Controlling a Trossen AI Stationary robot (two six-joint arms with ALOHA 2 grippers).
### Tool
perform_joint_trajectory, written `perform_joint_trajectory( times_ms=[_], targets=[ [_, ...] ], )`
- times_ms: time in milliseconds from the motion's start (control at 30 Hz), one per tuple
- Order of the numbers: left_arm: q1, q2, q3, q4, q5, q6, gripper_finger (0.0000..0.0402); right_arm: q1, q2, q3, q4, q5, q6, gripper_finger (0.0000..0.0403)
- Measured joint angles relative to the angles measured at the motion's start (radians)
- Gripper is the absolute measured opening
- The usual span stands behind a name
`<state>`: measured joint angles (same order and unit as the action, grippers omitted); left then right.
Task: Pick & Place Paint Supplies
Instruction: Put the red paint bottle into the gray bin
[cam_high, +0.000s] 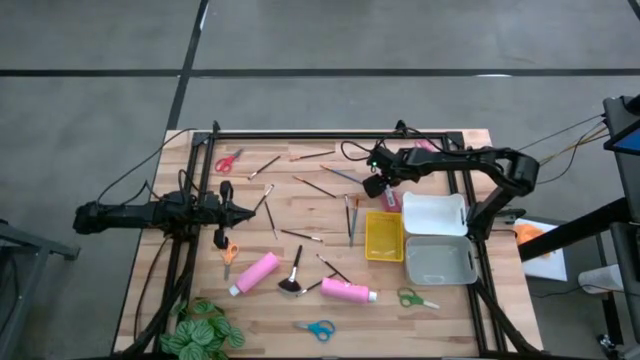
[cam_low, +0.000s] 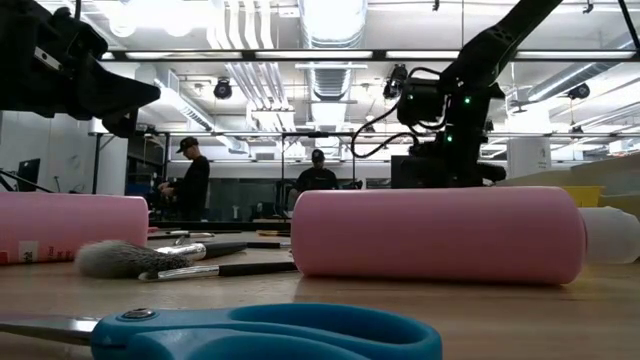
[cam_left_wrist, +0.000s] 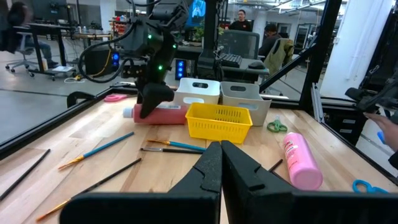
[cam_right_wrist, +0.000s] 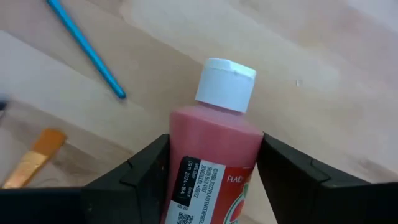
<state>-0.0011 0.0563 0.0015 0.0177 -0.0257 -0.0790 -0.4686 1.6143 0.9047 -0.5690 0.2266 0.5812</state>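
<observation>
A red paint bottle with a white cap lies on its side on the wooden table, just beyond the yellow tray. My right gripper stands over it, shut on it; the high view shows this gripper a little right of the table's middle. At the table's left side my left gripper is shut and empty, held level above the wood. Thin brushes, two pink bottles, a fluffy black brush and several scissors lie scattered on the table. My right gripper pinches the red bottle's two long sides between its two fingers, just below the shoulder under the cap. The fingers come steeply from above and lie across the bottle. The bottle rests on its side on the table.
Two white trays stand beside the yellow tray at the right. A leafy green plant sits at the near left corner. A blue-handled brush and an orange-tipped brush lie close to the red bottle. People show in the room behind.
</observation>
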Motion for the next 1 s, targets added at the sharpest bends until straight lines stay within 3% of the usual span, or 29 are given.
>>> perform_joint_trajectory(
  times_ms=[600,1000],
  targets=[
    [0.000,0.000,0.000,0.000,0.000,0.000,0.0003,0.042,-0.317,0.018,-0.004,0.014,-0.149,0.0211],
    [0.000,0.000,0.000,0.000,0.000,0.000,0.0003,0.097,-0.400,0.037,-0.050,0.010,-0.219,0.0211]
  ],
)
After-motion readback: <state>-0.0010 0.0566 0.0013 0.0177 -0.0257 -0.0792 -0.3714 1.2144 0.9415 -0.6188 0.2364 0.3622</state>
